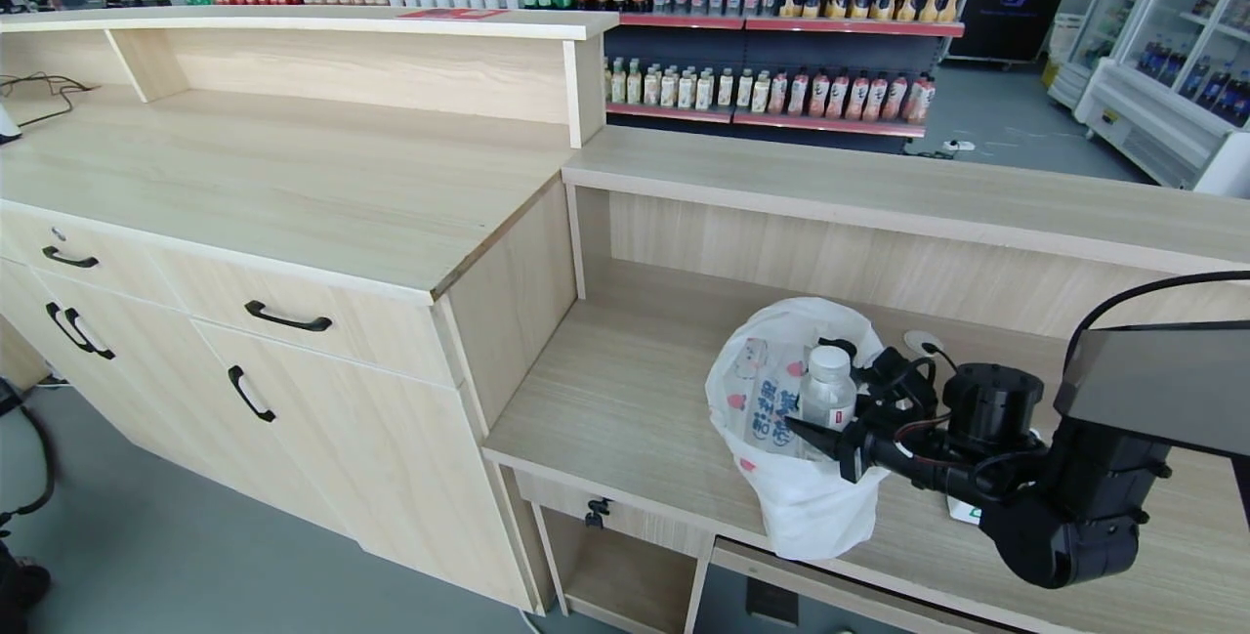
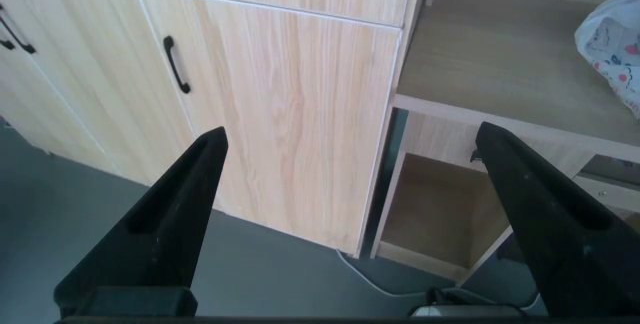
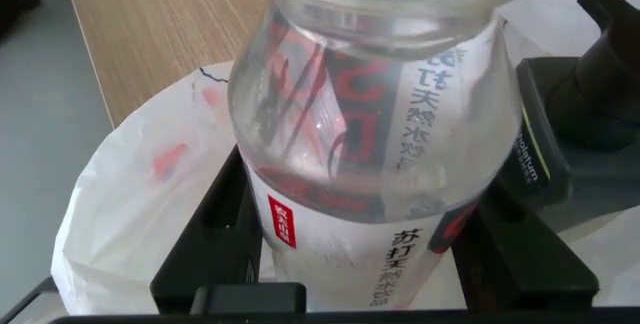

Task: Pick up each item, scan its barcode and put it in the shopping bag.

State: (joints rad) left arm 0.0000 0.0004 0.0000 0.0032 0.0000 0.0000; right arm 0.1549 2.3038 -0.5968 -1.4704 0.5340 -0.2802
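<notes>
Jaws around one bottle (image 1: pixel 828 392), one bag (image 1: pixel 812 509)

The right arm (image 1: pixel 1064 507) comes in from 4 o'clock in the head view and stretches toward 9 o'clock, with the wrist (image 1: pixel 986 404) roughly level. The right hand (image 1: pixel 818 388) is clamped on an upright bottle (image 1: pixel 830 407), one finger on either side of it. The left hand (image 2: pixel 350 139) is roughly level, its two fingers (image 2: pixel 160 234) spread wide apart
</notes>
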